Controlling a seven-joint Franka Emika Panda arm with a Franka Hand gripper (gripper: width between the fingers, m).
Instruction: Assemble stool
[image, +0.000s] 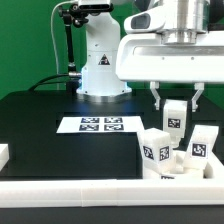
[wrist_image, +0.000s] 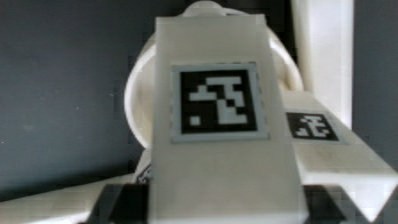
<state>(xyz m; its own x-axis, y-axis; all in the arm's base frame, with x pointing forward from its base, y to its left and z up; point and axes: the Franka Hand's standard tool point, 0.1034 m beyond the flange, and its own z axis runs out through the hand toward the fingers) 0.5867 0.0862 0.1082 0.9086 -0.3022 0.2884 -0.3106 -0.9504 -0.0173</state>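
I have the hand (image: 178, 104) closed at a middling width on one stool leg (image: 177, 120), a finger pressed to each side of the block. The leg hangs upright with its long axis vertical and its tagged face turned towards the exterior camera. It is clear of the bench (image: 40, 120), over the exterior view's right side.

What the next move turns on lies straight below. Two more legs stand there, one (image: 155, 152) lower and to the exterior view's left of the held one, the other (image: 199, 146) lower and to its right, and the held leg sits above the gap between them.

In the wrist view the held leg fills the middle. A rounded white shape curves out from behind it, which I take to be the seat (wrist_image: 139, 105), though the picture is too soft to be sure.

So I judge the target to be directly under the hand, not off to a side. The move I expect is a straight descent with the leg kept plumb. The neighbouring legs are close enough to catch on if it drifts.
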